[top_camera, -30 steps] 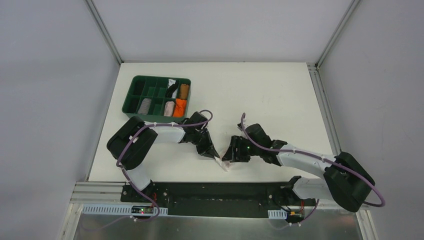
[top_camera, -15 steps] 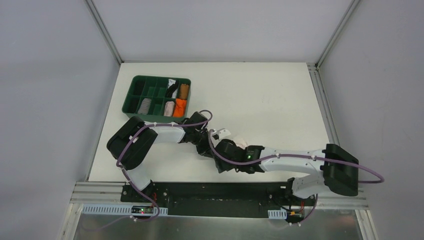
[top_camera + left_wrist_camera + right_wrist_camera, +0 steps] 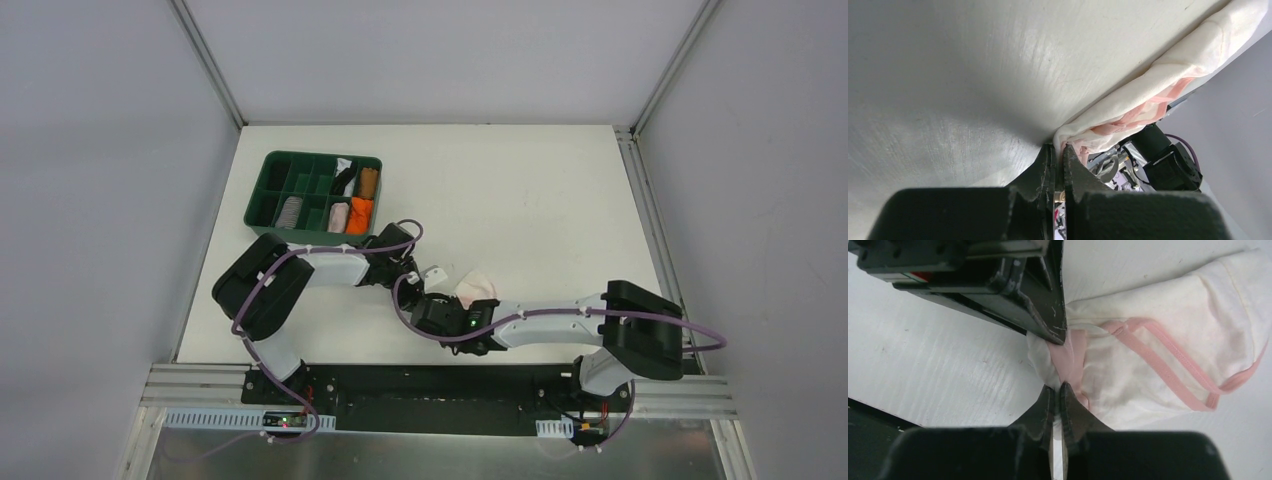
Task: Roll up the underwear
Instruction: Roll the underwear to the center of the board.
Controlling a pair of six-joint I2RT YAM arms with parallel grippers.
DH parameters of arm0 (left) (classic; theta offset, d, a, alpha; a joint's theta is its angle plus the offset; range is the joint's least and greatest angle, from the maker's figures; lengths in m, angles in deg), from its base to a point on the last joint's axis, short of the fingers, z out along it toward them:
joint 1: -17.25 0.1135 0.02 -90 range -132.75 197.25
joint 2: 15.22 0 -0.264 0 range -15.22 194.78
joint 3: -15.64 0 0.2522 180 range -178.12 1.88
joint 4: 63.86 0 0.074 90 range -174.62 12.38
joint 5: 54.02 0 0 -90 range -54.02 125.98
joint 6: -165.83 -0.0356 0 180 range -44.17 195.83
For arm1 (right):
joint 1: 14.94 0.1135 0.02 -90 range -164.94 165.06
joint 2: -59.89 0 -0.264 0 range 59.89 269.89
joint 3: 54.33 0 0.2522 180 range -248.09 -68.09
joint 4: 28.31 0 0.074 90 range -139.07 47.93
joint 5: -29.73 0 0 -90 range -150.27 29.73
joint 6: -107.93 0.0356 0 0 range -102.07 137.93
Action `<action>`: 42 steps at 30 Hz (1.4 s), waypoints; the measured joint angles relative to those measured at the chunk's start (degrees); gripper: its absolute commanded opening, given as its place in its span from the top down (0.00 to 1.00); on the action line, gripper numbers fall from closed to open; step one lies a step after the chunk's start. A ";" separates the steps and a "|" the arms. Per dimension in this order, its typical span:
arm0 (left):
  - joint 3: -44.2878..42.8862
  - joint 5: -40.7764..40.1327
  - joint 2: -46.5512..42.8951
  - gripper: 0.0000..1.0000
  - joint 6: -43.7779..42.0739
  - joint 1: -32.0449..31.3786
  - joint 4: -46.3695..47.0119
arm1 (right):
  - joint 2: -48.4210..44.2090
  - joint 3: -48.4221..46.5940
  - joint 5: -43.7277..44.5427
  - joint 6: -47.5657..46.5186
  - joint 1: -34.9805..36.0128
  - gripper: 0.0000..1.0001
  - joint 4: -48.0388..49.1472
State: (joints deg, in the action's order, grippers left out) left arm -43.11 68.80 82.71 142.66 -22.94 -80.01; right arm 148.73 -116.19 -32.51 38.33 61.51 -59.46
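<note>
Underwear (image 3: 1168, 320): we see one pale pink-white brief with pink edging. It lies flat on the white table (image 3: 540, 190), near the front middle, between the two arms and well apart from the tray.

Far left, at the back, is a green tray (image 3: 272, 182) with compartments. A grey roll (image 3: 290, 211) sits in a front compartment and an orange roll (image 3: 360, 214) in the front right one. A brown roll (image 3: 369, 181) is behind the orange one. We can't make out the other small cloths in there.

The left arm (image 3: 330, 265) reaches from its base toward the table centre. The left gripper (image 3: 1059, 152) has its fingers together, pinched on a bunched corner of the underwear. In the left wrist view the fabric runs away from the tips, up and to the right. The pink edging shows along a fold.

In the right wrist view most of the brief spreads to the right of the pinched spot, lying loosely with soft folds. Two lines of pink edging cross it and meet near the far edge.

The right gripper (image 3: 1056, 389) has its fingers closed too, nipping the same bunch right at a pink band. Its tips are just beside the left gripper's tips. Both grip the same end of the garment, almost touching.

The right arm (image 3: 560, 318) stretches low across the front of the table, from its base on the right toward the centre.
</note>
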 measured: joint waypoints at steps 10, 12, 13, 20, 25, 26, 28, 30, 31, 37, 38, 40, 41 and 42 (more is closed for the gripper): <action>0.50 -0.39 -3.54 0.51 0.28 -0.02 -1.27 | -11.91 14.60 -19.26 4.04 -12.90 1.00 16.70; 0.37 -0.44 -4.79 0.46 0.31 0.02 -2.25 | -12.39 16.96 -26.86 5.70 -17.59 1.00 20.72; 0.20 -0.46 -5.27 0.41 0.17 0.02 -2.97 | -12.24 17.84 -30.45 6.51 -19.67 1.00 22.53; -0.63 -1.90 -7.50 0.42 -0.31 0.00 -6.51 | -6.88 21.79 -50.84 13.14 -30.14 1.00 34.64; -0.63 -1.95 -8.15 0.45 -0.83 0.00 -7.45 | -4.44 25.40 -59.95 18.23 -35.21 1.00 42.62; -0.63 -1.95 -8.15 0.46 -1.16 0.00 -7.58 | -4.15 26.49 -61.59 19.50 -36.41 1.00 44.54; -0.63 -1.95 -8.15 0.47 -1.77 0.00 -7.61 | -3.19 28.59 -64.63 22.23 -38.69 1.00 48.39; -0.63 -1.90 -8.15 0.47 -2.51 0.00 -7.61 | -1.66 30.38 -67.21 25.09 -40.94 1.00 52.61; -0.63 -1.88 -8.15 0.47 -2.97 0.00 -7.56 | -0.50 31.43 -68.67 26.88 -42.12 1.00 55.52; -1.42 -0.70 -7.10 0.46 -4.85 -0.17 -6.95 | 9.64 35.58 -74.60 36.35 -46.05 1.00 76.15; -1.81 -0.31 -6.45 0.46 -5.09 -0.37 -6.64 | 12.00 35.91 -75.28 38.03 -46.42 1.00 81.15; -2.47 0.00 -5.29 0.46 -5.60 -0.79 -6.21 | 16.85 36.20 -76.19 40.41 -46.88 1.00 90.05; -2.75 0.13 -4.68 0.46 -5.88 -1.09 -5.86 | 19.52 36.15 -76.67 41.35 -47.04 1.00 94.64; -3.04 0.15 -4.11 0.46 -6.10 -1.14 -5.66 | 21.38 36.11 -76.81 42.12 -47.12 1.00 97.88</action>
State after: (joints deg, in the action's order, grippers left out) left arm -46.15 68.95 78.60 136.56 -24.08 -85.67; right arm 170.11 -80.08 -109.31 80.45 14.38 38.42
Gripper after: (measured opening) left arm 0.542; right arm 0.025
